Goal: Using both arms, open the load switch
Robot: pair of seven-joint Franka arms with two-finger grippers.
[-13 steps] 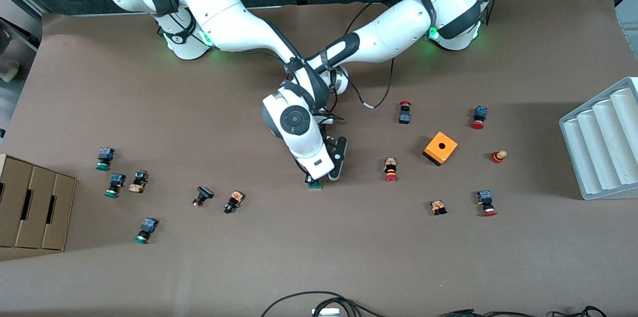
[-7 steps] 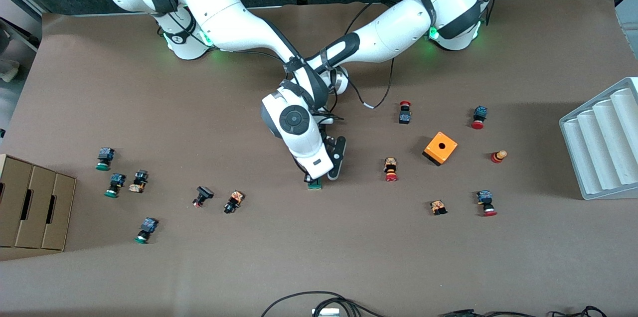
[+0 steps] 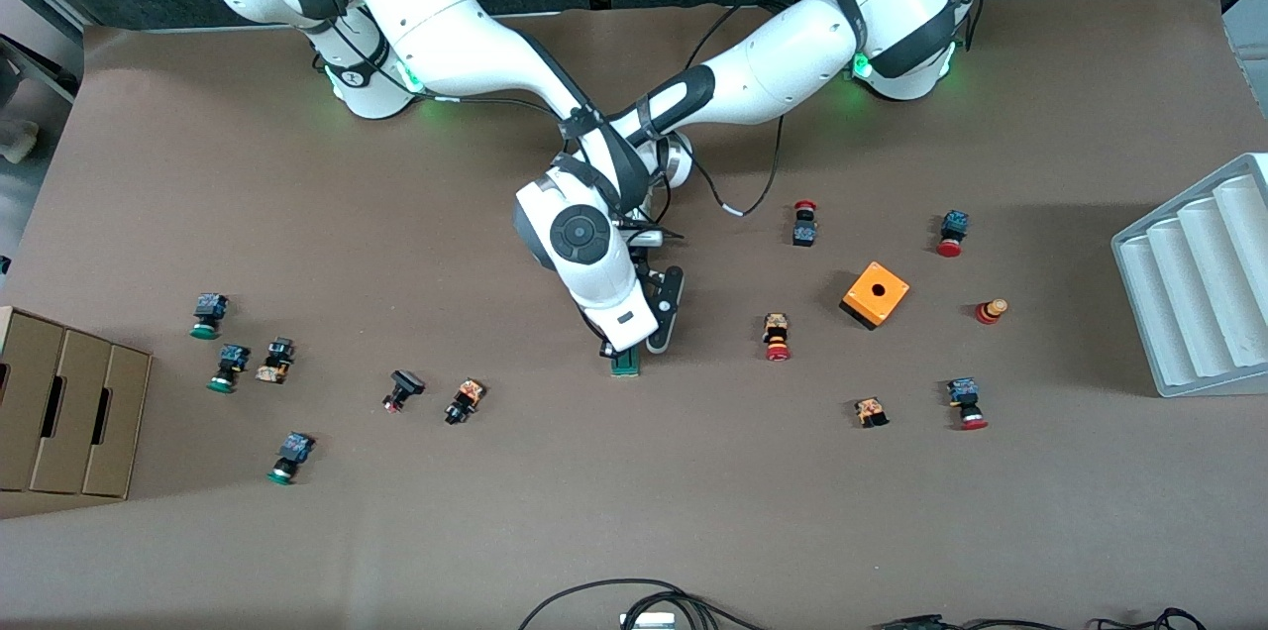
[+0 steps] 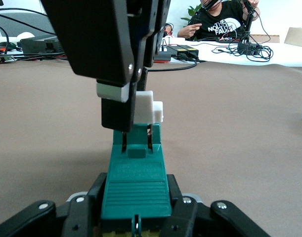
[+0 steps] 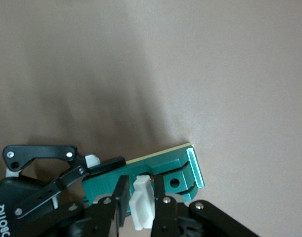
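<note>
The load switch, a dark-green block, is held just above the middle of the table between both grippers. In the left wrist view my left gripper is shut on the ribbed green body. My right gripper comes down from above and is shut on the white end piece, which sits at the top of the forked green end. The white piece shows partly raised from the green body. In the front view the right gripper sits over the switch; the left gripper is mostly hidden beneath the right arm's hand.
An orange cube with a hole and several push buttons lie toward the left arm's end. More buttons lie toward the right arm's end, near a cardboard box. A white ribbed rack stands at the table's edge.
The right arm's hand has shifted slightly toward the robots' bases, but the switch has stayed where it was. Both grips stay as they were.
</note>
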